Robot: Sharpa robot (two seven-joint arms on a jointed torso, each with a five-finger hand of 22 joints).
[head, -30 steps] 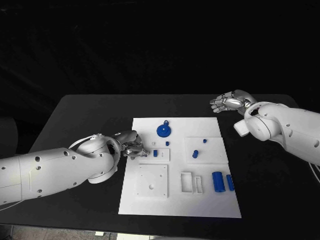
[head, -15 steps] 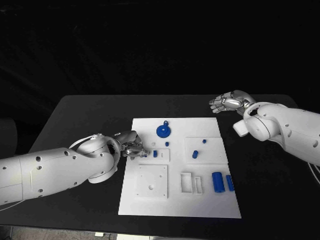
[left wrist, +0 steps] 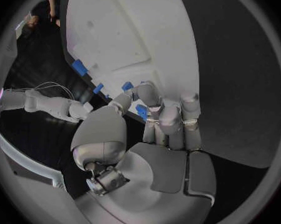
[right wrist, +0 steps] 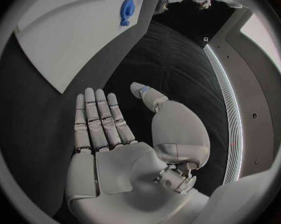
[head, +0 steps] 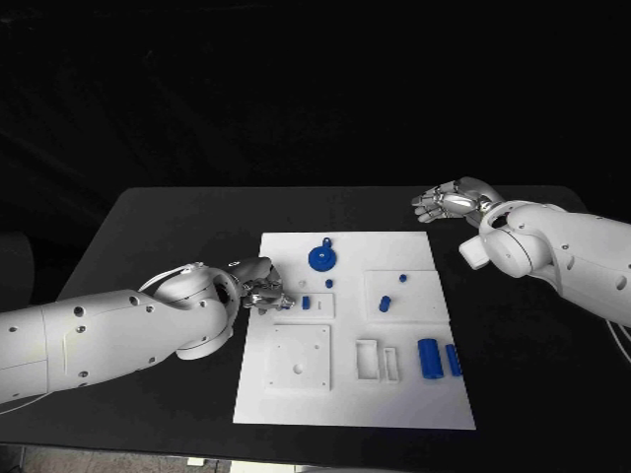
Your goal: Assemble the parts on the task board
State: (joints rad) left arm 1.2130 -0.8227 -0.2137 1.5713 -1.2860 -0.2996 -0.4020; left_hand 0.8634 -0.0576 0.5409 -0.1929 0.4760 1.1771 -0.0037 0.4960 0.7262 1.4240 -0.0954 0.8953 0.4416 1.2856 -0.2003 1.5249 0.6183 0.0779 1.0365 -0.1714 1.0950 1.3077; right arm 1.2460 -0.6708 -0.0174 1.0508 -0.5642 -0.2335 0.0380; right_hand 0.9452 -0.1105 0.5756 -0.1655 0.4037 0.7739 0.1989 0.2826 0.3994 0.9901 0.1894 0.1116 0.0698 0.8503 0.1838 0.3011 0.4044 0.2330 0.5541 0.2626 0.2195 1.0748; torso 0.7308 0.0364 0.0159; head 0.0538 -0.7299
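black bench carrying the flat white plastic task board. your left hand at its left edge pinches a small blue plastic part: light, stiff, slippery; hold its sides. right hand spread, empty, beyond the board's far corner.

small blue part half hidden by fingers
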